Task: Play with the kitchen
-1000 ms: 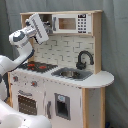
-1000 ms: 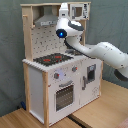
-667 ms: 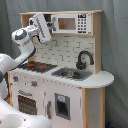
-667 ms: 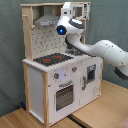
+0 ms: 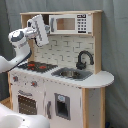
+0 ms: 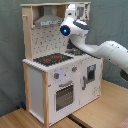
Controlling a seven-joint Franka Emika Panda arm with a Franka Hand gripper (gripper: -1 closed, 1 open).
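The toy kitchen of white panels [image 5: 70, 100] and pale wood stands in both exterior views. Its black-red hob [image 5: 37, 66] lies left of the sink [image 5: 70, 74] and the black tap [image 5: 84, 59]. The oven door [image 5: 27, 104] is closed. My gripper [image 5: 39, 24] hangs high above the hob, right in front of the hood area and beside the microwave [image 5: 67, 23]. In the second exterior view the gripper [image 6: 75, 11] sits next to the grey hood [image 6: 47, 20], above the hob [image 6: 52, 59] and the dotted backboard [image 6: 47, 42]. It touches the microwave door's handle.
A grey curtain [image 5: 115, 45] hangs behind the kitchen. The kitchen stands on a wooden surface [image 6: 102, 112]. My white arm [image 6: 107, 50] reaches in from the second exterior view's right. A white rounded robot part [image 5: 22, 120] fills the first exterior view's lower left.
The gripper has come down a little and shifted slightly away from the hood, toward the microwave. The microwave door has opened slightly.
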